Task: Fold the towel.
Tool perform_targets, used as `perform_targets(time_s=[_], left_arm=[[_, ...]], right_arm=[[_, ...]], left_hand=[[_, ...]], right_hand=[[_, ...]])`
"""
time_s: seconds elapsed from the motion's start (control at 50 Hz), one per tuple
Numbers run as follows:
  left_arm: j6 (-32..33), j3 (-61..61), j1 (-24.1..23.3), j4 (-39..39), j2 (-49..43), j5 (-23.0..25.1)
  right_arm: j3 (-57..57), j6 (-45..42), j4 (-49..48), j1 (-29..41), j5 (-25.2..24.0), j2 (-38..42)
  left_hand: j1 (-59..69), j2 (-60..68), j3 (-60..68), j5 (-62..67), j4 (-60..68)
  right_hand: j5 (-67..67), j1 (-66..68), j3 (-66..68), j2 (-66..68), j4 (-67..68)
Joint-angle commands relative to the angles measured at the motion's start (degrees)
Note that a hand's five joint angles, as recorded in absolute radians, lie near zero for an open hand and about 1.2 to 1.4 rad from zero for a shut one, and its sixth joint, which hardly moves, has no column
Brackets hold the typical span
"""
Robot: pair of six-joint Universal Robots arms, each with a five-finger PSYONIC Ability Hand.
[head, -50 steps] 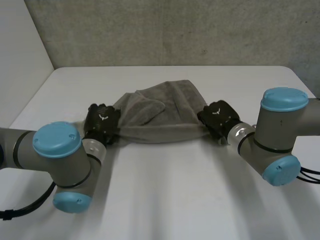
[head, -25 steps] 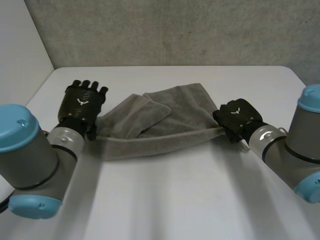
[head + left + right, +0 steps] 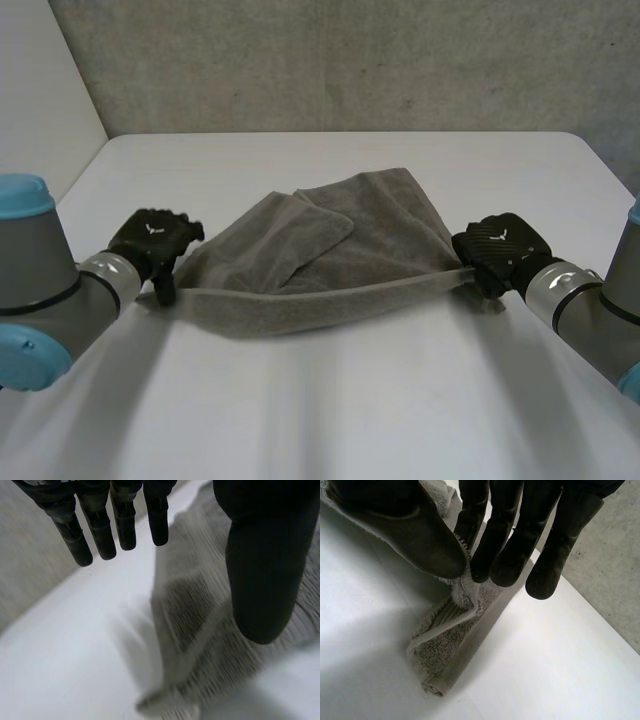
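Where it lies across the middle of the flat white table (image 3: 340, 400), the rumpled grey terry towel (image 3: 320, 255) has its near edge drawn into a straight line between the two black hands, one flap folded over its bunched far part. Bare tabletop lies open before and behind it, up to the rough grey wall (image 3: 350, 60). The left hand (image 3: 150, 240) sits at the towel's left end; its wrist view shows the fingers (image 3: 100, 525) straight and apart from the thumb, with the towel (image 3: 200, 625) corner loose beneath. The right hand (image 3: 500, 245) pinches the right corner of the towel (image 3: 445, 645) between thumb and fingertips (image 3: 502, 560)
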Motion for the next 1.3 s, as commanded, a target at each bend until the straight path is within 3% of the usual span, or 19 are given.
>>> perform_targets(time_s=[0.02,0.26,0.3,0.32,0.34,0.38,0.52,0.6,0.64,0.66,0.72,0.86,0.96,1.04,1.16,1.24,1.3], left_arm=[[-0.12,0.54,1.19,-6.66,-0.83,-0.04],[-0.29,-1.57,0.84,-6.40,-1.36,-0.22],[-0.47,-1.57,0.67,-6.14,-2.06,-0.22],[-0.64,-1.57,0.58,-5.44,-2.67,-0.22],[-0.65,-1.57,0.58,-5.43,-2.68,-0.22],[-0.82,-1.83,0.40,-2.90,-2.86,-0.30],[-2.32,-3.68,0.31,2.74,3.65,-0.39],[-4.16,-5.35,0.23,4.76,8.66,-0.48],[-6.53,-6.75,0.23,5.64,17.33,-0.65],[-6.53,-6.75,0.23,5.64,17.36,-0.65],[-10.83,-6.14,0.31,5.73,27.96,-0.66],[-13.30,-4.12,0.40,5.47,34.32,-0.74],[-13.04,-4.03,-0.21,5.12,29.34,-0.92],[-12.34,-2.37,-2.76,4.76,20.30,-1.70],[-10.15,2.28,-3.55,4.24,8.96,-5.74],[-5.67,12.81,-5.04,4.15,-2.21,-9.78],[-4.34,17.15,-6.19,4.24,-4.96,-10.94]], right_arm=[[-0.16,-0.18,-0.26,0.03,0.05,1.28],[0.10,-0.09,-0.26,0.03,0.05,1.28],[0.10,-0.01,-0.26,0.03,0.05,1.28],[0.10,-0.01,-0.18,0.03,0.14,1.28],[0.10,-0.01,-0.26,0.03,0.14,1.28],[0.01,-0.01,-0.26,0.03,0.14,1.19],[-0.87,0.52,0.35,-0.23,0.31,-0.12],[-2.35,0.52,2.62,-0.23,0.49,-7.47],[-3.58,0.61,4.38,-0.41,0.40,-11.34],[-3.59,0.61,4.39,-0.41,0.40,-11.37],[-12.61,1.84,12.71,-1.81,0.14,-21.37],[-27.23,0.17,29.97,-4.28,-3.38,-22.19],[-31.89,-5.89,39.11,-5.24,-6.02,-14.45],[-32.86,-14.39,43.23,-0.86,-2.69,-6.83],[-35.48,-17.50,43.24,2.22,2.94,4.68],[-39.98,-17.23,41.92,3.28,3.83,10.60],[-46.18,-17.06,38.25,4.16,4.70,14.89]], left_hand=[[4.53,4.59,4.57,4.46,4.68],[13.93,13.99,13.97,13.86,14.08],[20.68,20.74,20.72,20.61,20.83],[32.33,32.39,32.38,32.27,32.48],[32.45,32.51,32.50,32.38,32.60],[57.73,57.79,57.78,57.66,57.88],[59.01,59.07,59.05,58.94,59.16],[59.01,59.07,59.05,58.94,59.16],[59.01,59.07,59.05,58.94,59.16],[59.01,59.07,59.05,58.94,59.16],[59.01,59.07,59.05,58.94,59.16],[59.01,59.07,59.05,58.94,59.16],[59.01,59.07,59.05,58.94,59.16],[59.01,59.07,59.05,58.94,59.16],[59.01,59.07,59.05,58.94,59.16],[59.01,59.07,59.05,58.94,59.16],[59.01,59.07,59.05,58.94,59.16]], right_hand=[[2.76,3.44,3.56,3.46,3.60],[2.76,3.44,3.56,3.46,3.60],[2.76,3.44,3.56,3.46,3.60],[2.76,3.44,3.56,3.46,3.60],[2.76,3.44,3.56,3.46,3.60],[2.76,3.44,3.56,3.46,3.60],[2.76,3.44,3.56,3.46,3.60],[2.76,3.44,3.56,3.46,3.60],[2.76,3.44,3.56,3.46,3.60],[2.76,3.44,3.56,3.46,3.60],[2.76,3.44,3.56,3.46,3.60],[2.76,3.44,3.56,3.46,3.60],[2.76,3.44,3.56,3.46,3.60],[2.76,3.44,3.56,3.46,3.60],[2.76,3.44,3.56,3.46,3.60],[2.76,3.44,3.56,3.46,3.60],[2.76,3.44,3.56,3.46,3.60]])
